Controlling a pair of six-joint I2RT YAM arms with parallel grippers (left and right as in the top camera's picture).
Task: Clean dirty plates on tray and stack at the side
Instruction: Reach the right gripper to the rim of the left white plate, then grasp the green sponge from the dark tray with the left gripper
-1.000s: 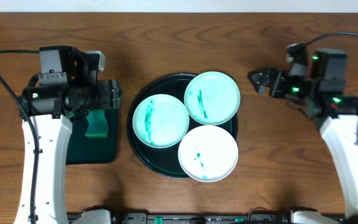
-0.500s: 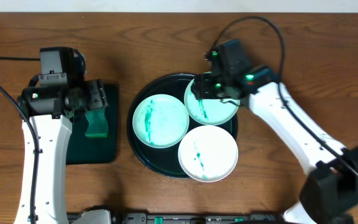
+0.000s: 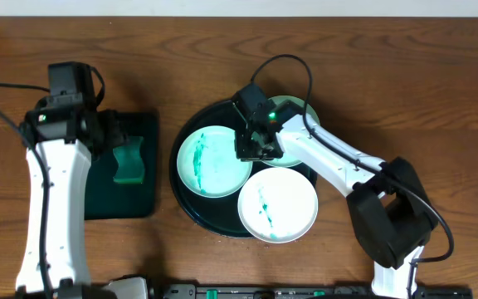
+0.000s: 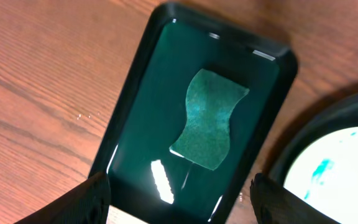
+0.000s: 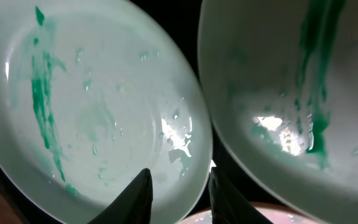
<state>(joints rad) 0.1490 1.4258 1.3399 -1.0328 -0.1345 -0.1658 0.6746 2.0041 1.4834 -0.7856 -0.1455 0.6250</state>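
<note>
Judging the plates (image 3: pixel 214 160) rigid, glossy, light and breakable, we would pinch one at its raised edge. Right gripper (image 5: pixel 179 190) is closing on a plate's rim; left gripper (image 4: pixel 180 200) stands parted, empty.

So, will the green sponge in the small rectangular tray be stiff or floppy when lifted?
Probably light and bendy: the sponge looks thin, with a wavy outline. It lies flat on the glossy rectangular tray, so it may slide when pushed. Wetness I cannot tell.
</note>
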